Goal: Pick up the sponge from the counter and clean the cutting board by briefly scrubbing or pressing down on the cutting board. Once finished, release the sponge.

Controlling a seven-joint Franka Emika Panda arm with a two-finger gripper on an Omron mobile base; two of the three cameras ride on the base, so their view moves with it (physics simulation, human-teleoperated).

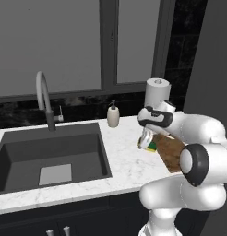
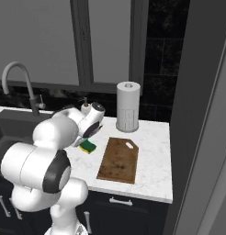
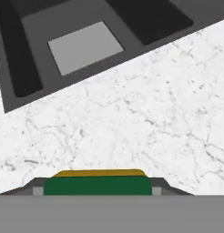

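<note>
The sponge (image 3: 98,181), dark green over yellow, sits between my gripper's (image 3: 96,190) two fingertips, which press on its two ends. In the left base view the gripper (image 1: 146,140) points down with the sponge (image 1: 152,147) at its tip, low over the counter (image 1: 124,163), just left of the cutting board (image 1: 168,151). From the right, the sponge (image 2: 87,146) peeks out beside my forearm, a short gap left of the brown cutting board (image 2: 118,160). Whether the sponge touches the marble I cannot tell.
The dark sink (image 1: 50,152) lies to the left, with a faucet (image 1: 44,99) behind it. A soap dispenser (image 1: 113,115) and a paper towel roll (image 2: 127,106) stand at the back of the counter. A dark wall panel (image 2: 202,114) bounds the right side.
</note>
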